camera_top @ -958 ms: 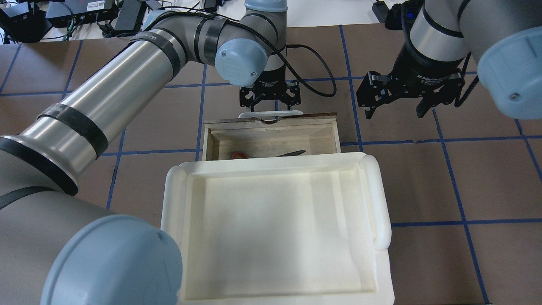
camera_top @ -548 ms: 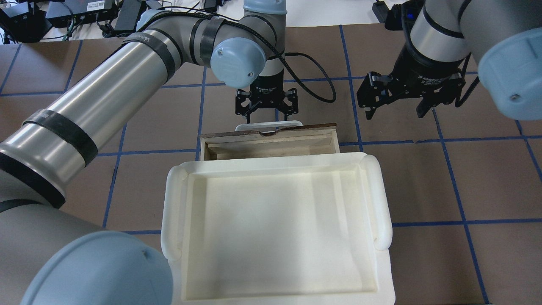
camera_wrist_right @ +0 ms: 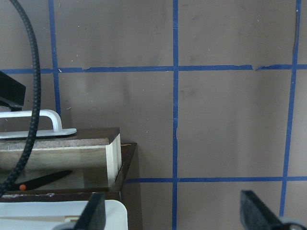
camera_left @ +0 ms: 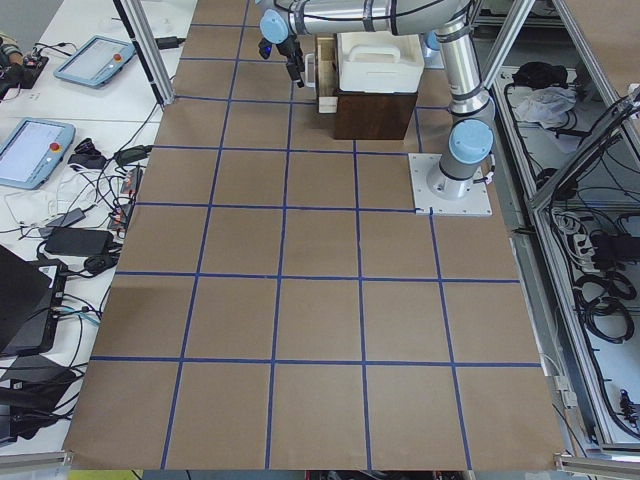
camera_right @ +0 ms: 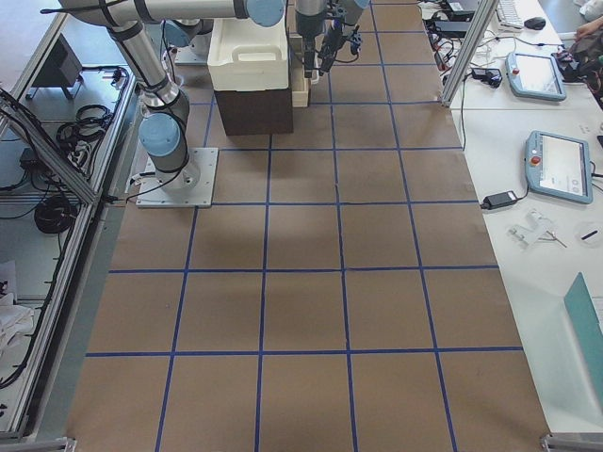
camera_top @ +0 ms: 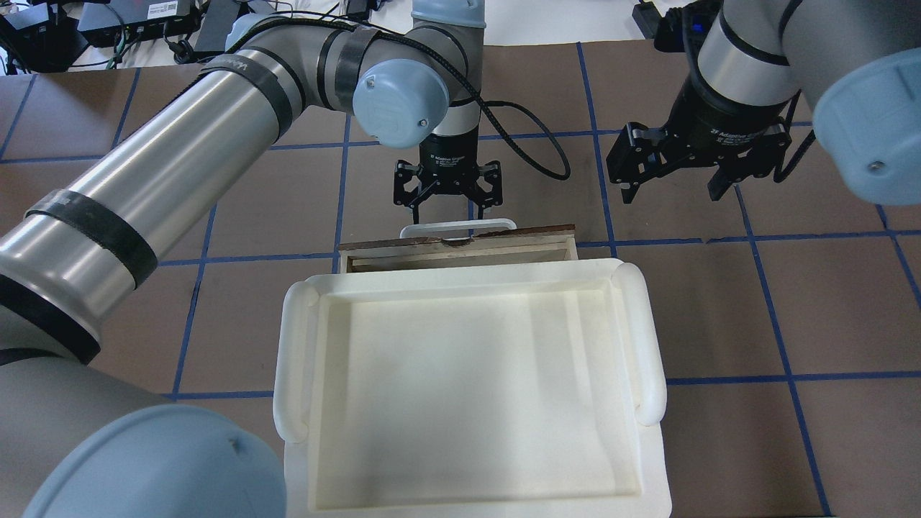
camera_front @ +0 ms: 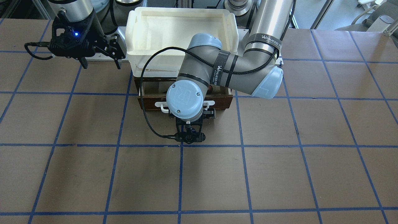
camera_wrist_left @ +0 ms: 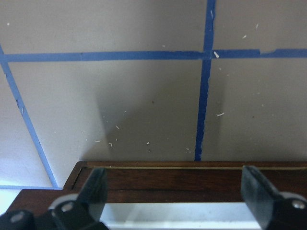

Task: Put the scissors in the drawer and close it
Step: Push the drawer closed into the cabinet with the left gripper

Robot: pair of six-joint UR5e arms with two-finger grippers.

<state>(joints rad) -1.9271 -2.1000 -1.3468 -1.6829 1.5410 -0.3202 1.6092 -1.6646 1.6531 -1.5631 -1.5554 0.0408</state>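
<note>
Mostly hidden: scissors (camera_wrist_right: 48,179) under tray (camera_top: 468,277), seemingly inside drawer (camera_top: 532,248) | left fingers (camera_wrist_left: 95,189) spread | right fingers (camera_wrist_right: 96,213) spread

Brown tabletop (camera_left: 320,320) under a blue tape grid (camera_left: 240,274); white side bench (camera_left: 95,110) with tablets (camera_left: 35,152) and loose cables (camera_left: 128,185)

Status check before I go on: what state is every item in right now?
drawer: nearly shut, a narrow strip of interior showing.
scissors: inside the drawer, blades visible.
left pincer: open, at the drawer's front.
right pincer: open, empty, off to the side.
white tray: empty, above the drawer.
</note>
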